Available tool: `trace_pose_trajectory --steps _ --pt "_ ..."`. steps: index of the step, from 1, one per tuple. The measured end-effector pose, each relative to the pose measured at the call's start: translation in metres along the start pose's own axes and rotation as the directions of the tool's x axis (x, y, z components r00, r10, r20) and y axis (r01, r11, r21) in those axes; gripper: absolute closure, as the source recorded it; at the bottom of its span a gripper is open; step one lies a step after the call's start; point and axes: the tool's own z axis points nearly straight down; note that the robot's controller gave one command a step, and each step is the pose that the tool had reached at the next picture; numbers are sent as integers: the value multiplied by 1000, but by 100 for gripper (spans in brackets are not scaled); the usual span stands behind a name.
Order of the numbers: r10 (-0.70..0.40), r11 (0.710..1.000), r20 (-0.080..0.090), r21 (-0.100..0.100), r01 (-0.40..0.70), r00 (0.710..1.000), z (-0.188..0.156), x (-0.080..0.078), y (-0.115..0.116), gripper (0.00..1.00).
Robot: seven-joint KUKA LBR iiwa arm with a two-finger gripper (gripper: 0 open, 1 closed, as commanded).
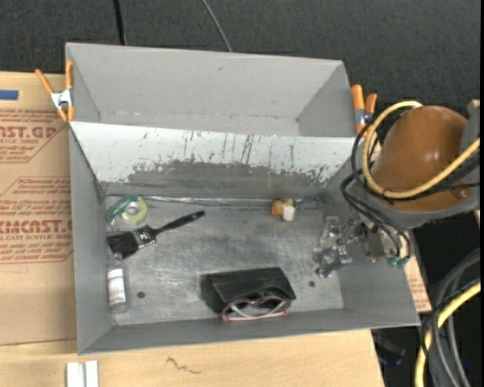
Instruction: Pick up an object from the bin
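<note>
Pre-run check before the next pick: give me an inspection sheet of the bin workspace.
Surface: grey bin floor, scuffed and scratched.
Job's things: black case with glasses front centre; black brush, tape roll and small bottle at left; small white-orange piece by the back wall.
Clutter: nothing seen.
Grippers: hand at the bin's right, over bare floor, apart from every item.
Cables: yellow and black cables looped round the orange wrist cover.
Surroundings: dark floor behind the bin, wooden top in front.

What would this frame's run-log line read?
gripper in bin, right side | nearest: black case with glasses, front centre; small white piece, back wall | left: tape roll, black brush, white bottle
</note>
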Motion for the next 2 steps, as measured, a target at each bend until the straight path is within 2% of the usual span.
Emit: trace_pose_trajectory --steps 1,2 --pt "297 955 -4 1 -297 955 36 -35 103 100" --pt "297 955 -4 1 -297 955 36 -35 102 0"
